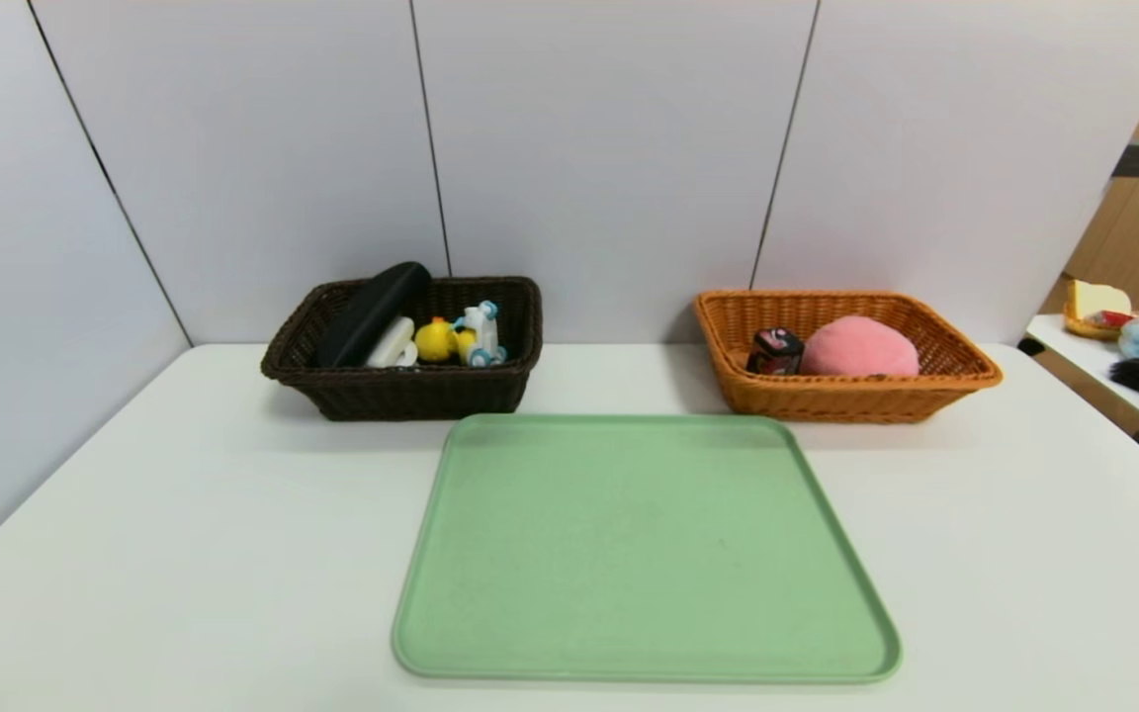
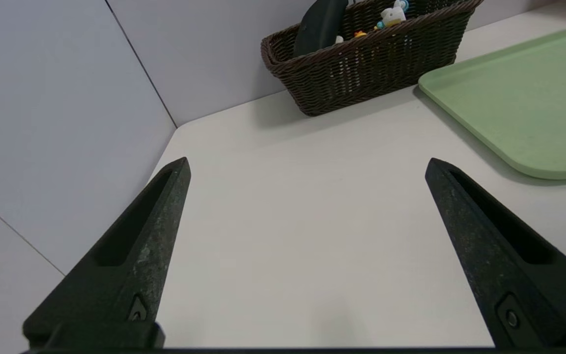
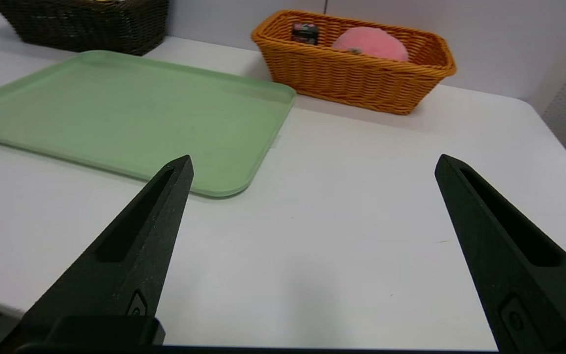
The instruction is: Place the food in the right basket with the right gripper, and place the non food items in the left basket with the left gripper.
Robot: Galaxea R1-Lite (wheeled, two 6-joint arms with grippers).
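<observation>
The dark brown left basket (image 1: 401, 391) holds the black pouch (image 1: 372, 311), a white bar (image 1: 392, 343) and the yellow duck toy on its scooter (image 1: 461, 338). The round ribbed container is hidden. The orange-tan right basket (image 1: 846, 400) holds the pink plush peach (image 1: 858, 347) and the small black canister (image 1: 777, 351). My left gripper (image 2: 307, 164) is open and empty over bare table, near the table's left front. My right gripper (image 3: 315, 162) is open and empty over bare table at the right front. Neither arm shows in the head view.
An empty green tray (image 1: 644, 549) lies in the middle of the white table (image 1: 134, 514), in front of both baskets. Grey wall panels stand behind and at the left. A side table (image 1: 1123, 356) with other items stands at the far right.
</observation>
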